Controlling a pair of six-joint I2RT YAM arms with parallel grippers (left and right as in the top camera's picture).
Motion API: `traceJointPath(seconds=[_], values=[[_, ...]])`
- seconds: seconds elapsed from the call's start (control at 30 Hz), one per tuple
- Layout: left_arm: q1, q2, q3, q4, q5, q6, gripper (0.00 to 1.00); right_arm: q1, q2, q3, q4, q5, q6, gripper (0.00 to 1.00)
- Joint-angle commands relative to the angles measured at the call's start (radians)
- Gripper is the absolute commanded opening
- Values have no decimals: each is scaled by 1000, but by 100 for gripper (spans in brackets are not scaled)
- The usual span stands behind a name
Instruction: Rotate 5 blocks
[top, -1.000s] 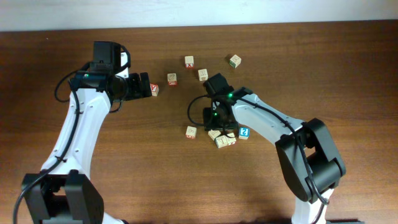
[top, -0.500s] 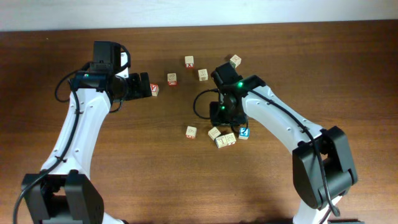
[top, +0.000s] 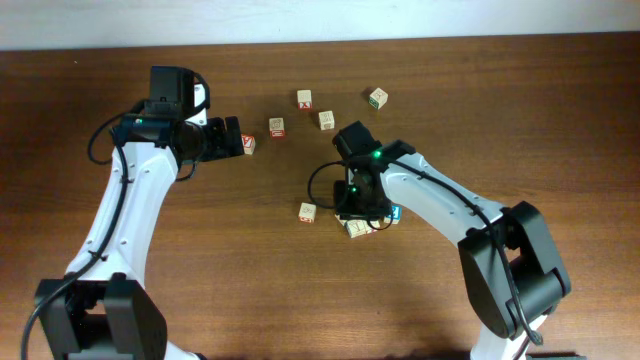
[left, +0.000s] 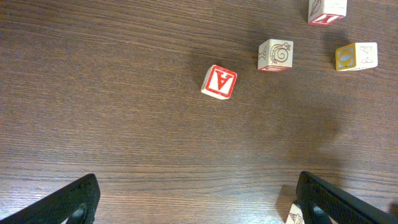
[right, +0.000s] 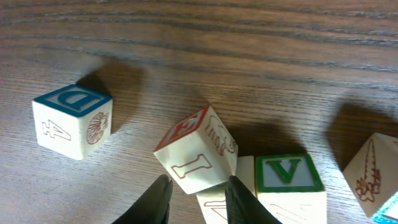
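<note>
We see the green-framed V block (right: 288, 174) and red-edged I block (right: 196, 155), both pale wood, a red-faced white-lettered cube (left: 219, 82), and the dark brown grained bench (left: 124, 124).

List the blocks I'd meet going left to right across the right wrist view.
Blue-D block → tilted red-topped block → green-V block → pale block at the right edge. The block under the tilted one is left out because it overlaps.

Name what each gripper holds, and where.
Right gripper is partly open close to the tilted pale block, holding nothing. Left gripper is open, holding nothing.
</note>
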Motion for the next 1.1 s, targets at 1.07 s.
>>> traceJointPath(seconds=[1.07], values=[[3, -18, 12, 2, -6, 16, 99, 57, 43, 14, 45, 132, 102, 53]])
